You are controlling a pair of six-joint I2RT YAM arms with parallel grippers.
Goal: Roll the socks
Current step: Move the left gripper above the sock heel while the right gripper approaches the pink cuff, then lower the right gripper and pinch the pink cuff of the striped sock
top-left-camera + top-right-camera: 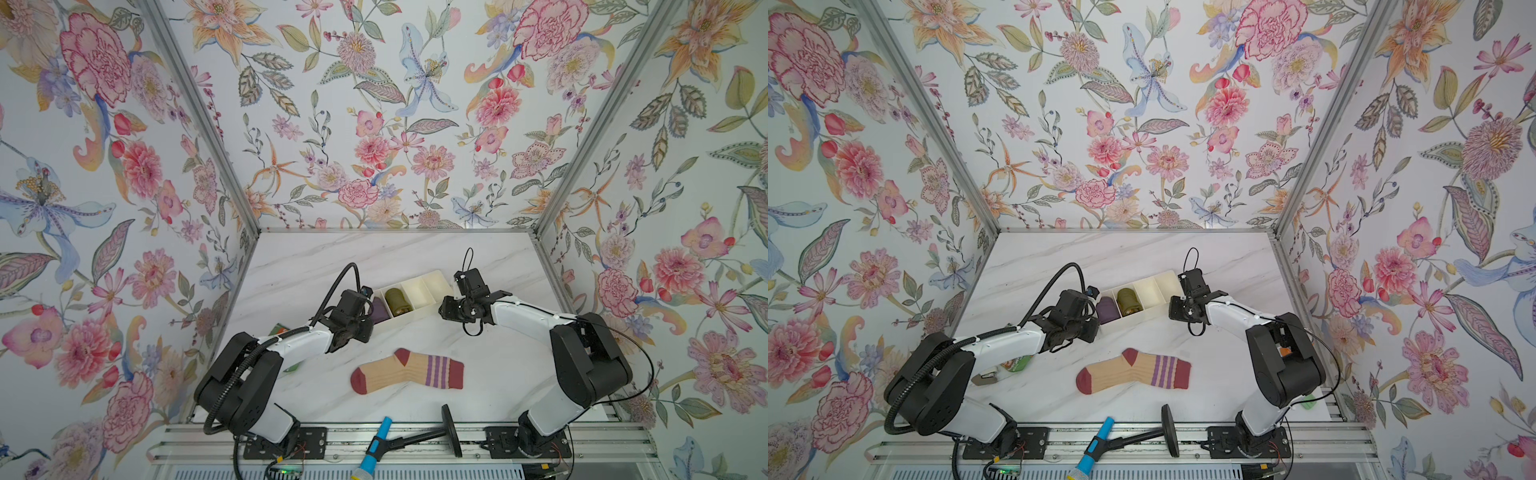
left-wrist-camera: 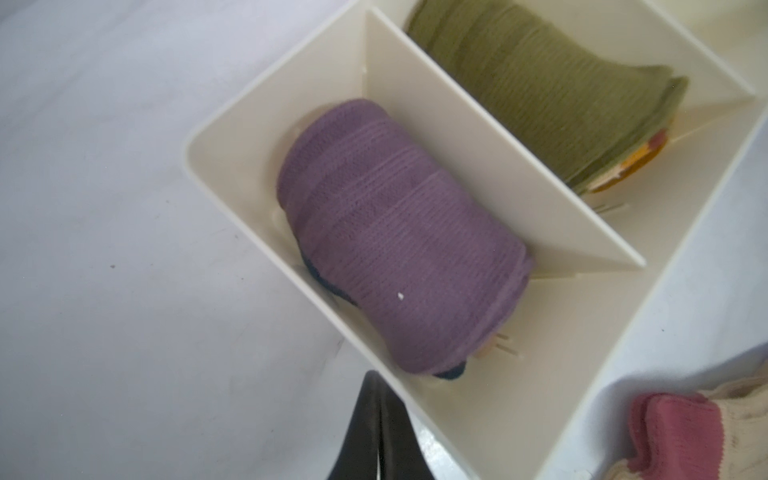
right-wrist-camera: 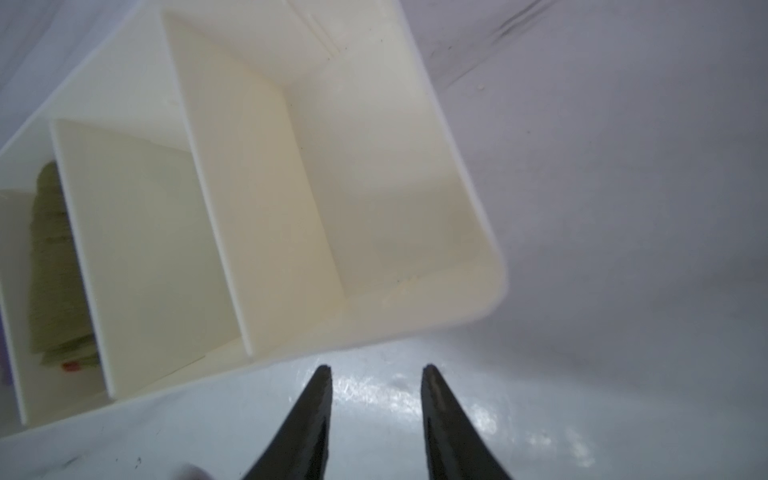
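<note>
Both top views: the socks (image 1: 407, 371) lie flat on the counter (image 1: 498, 374) between the arms, touched by neither. They are peach ribbed knit with maroon toe, heel and cuff and purple stripes. Judged soft, light and limp; grip the toe edge.

Left wrist view: left gripper (image 2: 376, 415) jaws pressed together, empty.

Right wrist view: right gripper (image 3: 376, 370) jaws partly apart, empty.
</note>
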